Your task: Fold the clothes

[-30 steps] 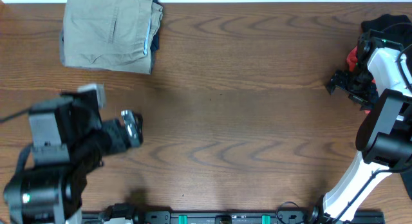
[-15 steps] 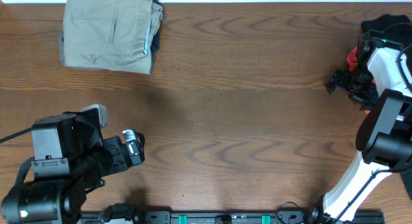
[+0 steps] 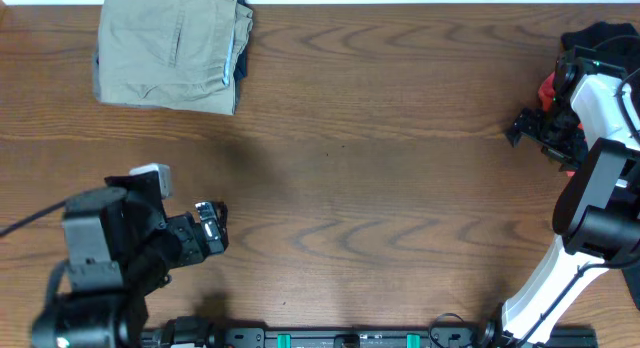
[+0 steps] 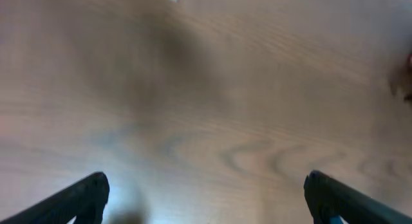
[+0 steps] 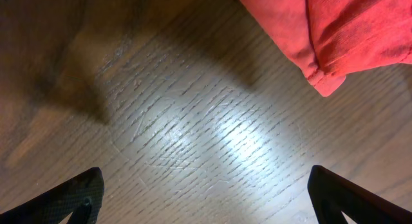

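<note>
The clothes (image 3: 168, 50), light khaki trousers, lie folded in a neat stack at the table's far left corner, over a dark blue garment (image 3: 239, 40). My left gripper (image 3: 217, 228) hovers near the front left of the table, well away from the stack and pointing right. In the blurred left wrist view this gripper (image 4: 206, 199) is open over bare wood, with dark fingertips (image 4: 87, 195) at the lower corners. My right gripper (image 3: 516, 127) sits at the far right, next to a red garment (image 5: 341, 31). It is also open (image 5: 206, 195), nothing between its fingers.
A black garment (image 3: 600, 36) and the red garment (image 3: 547, 88) lie piled at the right edge behind the right arm. The wooden table (image 3: 380, 188) spans the view. A dark rail (image 3: 350, 338) runs along the front edge.
The left arm has drawn back toward the front edge and shifted slightly right. The right arm and the folded trousers have not moved.
</note>
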### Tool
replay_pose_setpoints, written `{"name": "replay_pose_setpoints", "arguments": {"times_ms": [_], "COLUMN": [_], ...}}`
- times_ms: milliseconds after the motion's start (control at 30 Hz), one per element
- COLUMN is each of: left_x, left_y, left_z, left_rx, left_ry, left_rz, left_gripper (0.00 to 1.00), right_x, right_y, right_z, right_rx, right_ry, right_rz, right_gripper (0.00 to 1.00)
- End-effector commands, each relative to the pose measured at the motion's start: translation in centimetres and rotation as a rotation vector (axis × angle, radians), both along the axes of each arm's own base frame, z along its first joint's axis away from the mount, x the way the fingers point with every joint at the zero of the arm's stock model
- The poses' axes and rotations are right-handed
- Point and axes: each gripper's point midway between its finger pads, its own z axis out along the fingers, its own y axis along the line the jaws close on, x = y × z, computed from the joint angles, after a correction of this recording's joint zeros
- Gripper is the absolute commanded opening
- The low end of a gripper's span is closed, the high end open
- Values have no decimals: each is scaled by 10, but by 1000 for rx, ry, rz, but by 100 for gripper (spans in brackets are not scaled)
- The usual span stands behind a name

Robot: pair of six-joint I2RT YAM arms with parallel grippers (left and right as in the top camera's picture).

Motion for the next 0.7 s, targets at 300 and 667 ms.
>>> {"name": "replay_pose_setpoints", "arguments": {"times_ms": [300, 667], "left_x": [-10, 31], "left_y": [2, 13], "left_z": [-51, -67], "left_rx": [62, 103], "left_ry": [-399, -606], "left_rz": [-8, 37], "left_gripper": [98, 98], "right_x": [3, 3], "right_y": [-4, -4], "right_z": [3, 3], "right_rx": [-13, -13], "right_ry": [-8, -8], "right_rz": [-2, -2], "right_gripper": [99, 99]}}
